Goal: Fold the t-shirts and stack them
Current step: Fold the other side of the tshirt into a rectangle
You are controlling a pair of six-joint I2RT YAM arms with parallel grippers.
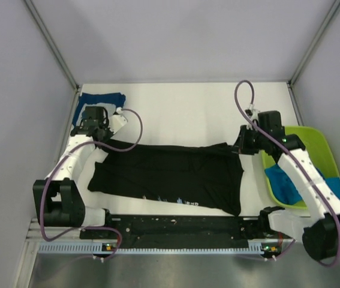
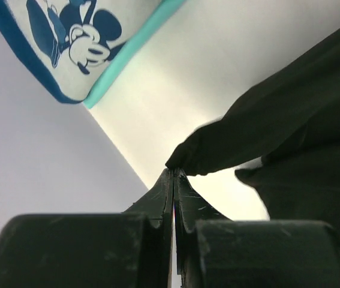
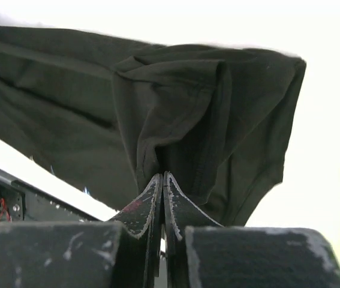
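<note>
A large black cloth t-shirt point(image 1: 170, 174) lay spread across the middle of the white table point(image 1: 187, 111), stretched lengthwise between the two arms. A small strip of light-blue and tan print showed close to its near edge. The left gripper point(image 2: 174, 177) was clamped on the shirt's far-left corner: in the left wrist view its jaws met with no gap, and a bunched point of black cloth sat pinched at their tips. The right gripper point(image 3: 162, 179) was likewise closed on the far-right end of the same shirt, with a fold of black fabric and a stitched hem gathered between its jaws (the cloth spread away from them in loose creases). Beyond the left gripper, in the far-left corner of the table, lay a navy t-shirt point(image 1: 102, 99) with a white cartoon graphic, apart from the black one. On the right side stood a lime-green plastic tub point(image 1: 316, 141). Crumpled bright blue t-shirts point(image 1: 282, 185) lay inside it, partly hidden by the right arm.
</note>
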